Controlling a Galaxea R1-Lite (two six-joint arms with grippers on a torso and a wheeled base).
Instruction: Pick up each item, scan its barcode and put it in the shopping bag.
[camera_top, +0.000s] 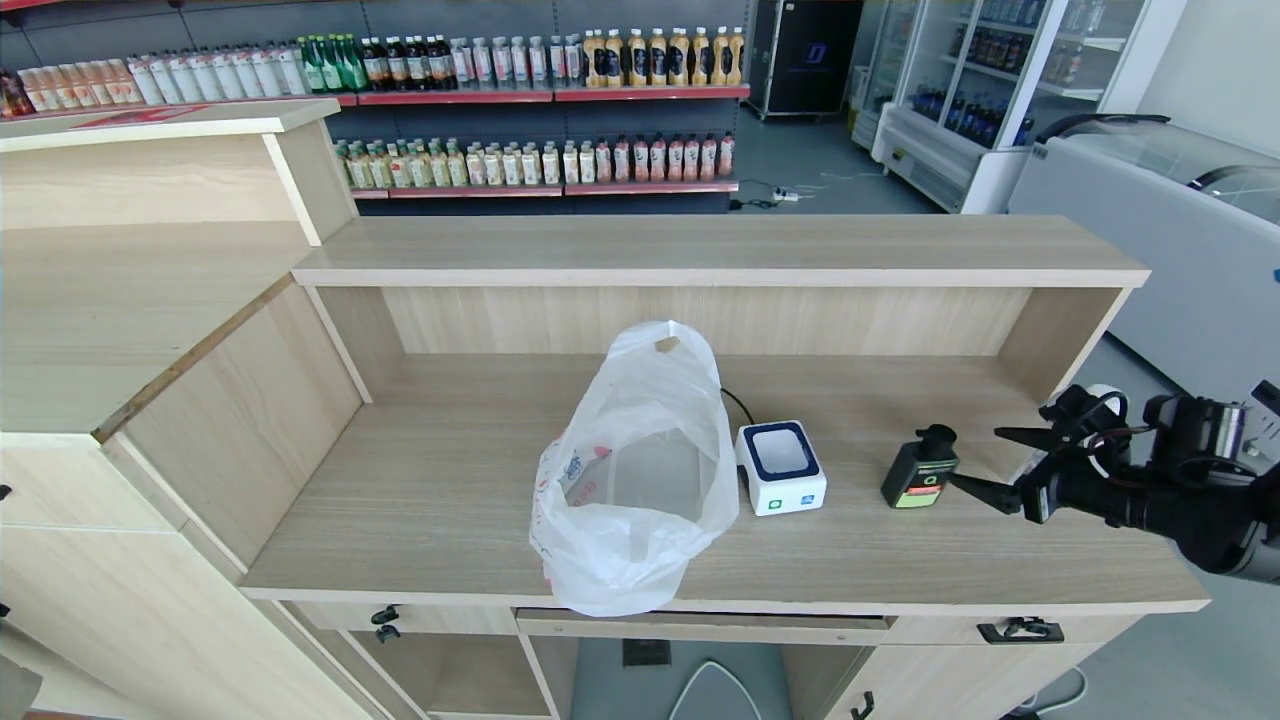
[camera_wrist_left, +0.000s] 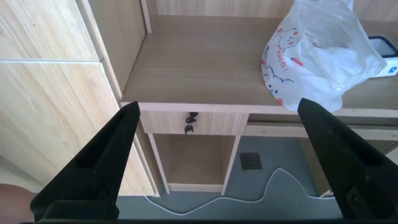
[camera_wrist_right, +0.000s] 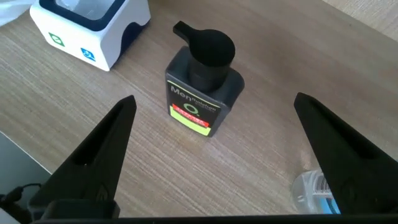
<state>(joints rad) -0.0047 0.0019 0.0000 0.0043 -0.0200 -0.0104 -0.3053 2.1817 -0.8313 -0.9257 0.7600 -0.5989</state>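
Head view: the right gripper (camera_top: 978, 456) hangs low over the wooden counter (camera_top: 450, 520), its two black fingers spread wide and holding nothing. A dark pump bottle (camera_top: 920, 470) with a green and red label stands upright on the counter just ahead of the fingertips, in line with the gap between them and apart from both.

Past the bottle, farther from this gripper, sits a white barcode scanner (camera_top: 781, 466) with a dark-framed window on top and a black cable running off behind it. Just beside the scanner, on its far side from the gripper, a white plastic shopping bag (camera_top: 630, 480) stands open-mouthed, its bottom bulging over the counter's front edge.

Right wrist view: the right gripper (camera_wrist_right: 214, 102) shows both fingers splayed to either side of the bottle (camera_wrist_right: 202, 87), whose pump nozzle points toward the scanner (camera_wrist_right: 90, 28). A small clear item (camera_wrist_right: 314, 190) lies on the counter close under one finger; too little of it shows to say what it is.

Left wrist view: the left gripper (camera_wrist_left: 219, 107) is also spread wide and empty, held out in front of the counter and higher than its top. Ahead of it and off to one side, well apart, the bag (camera_wrist_left: 317, 56) hangs over the counter edge. A drawer front with a small black key (camera_wrist_left: 191, 121) faces the gripper.
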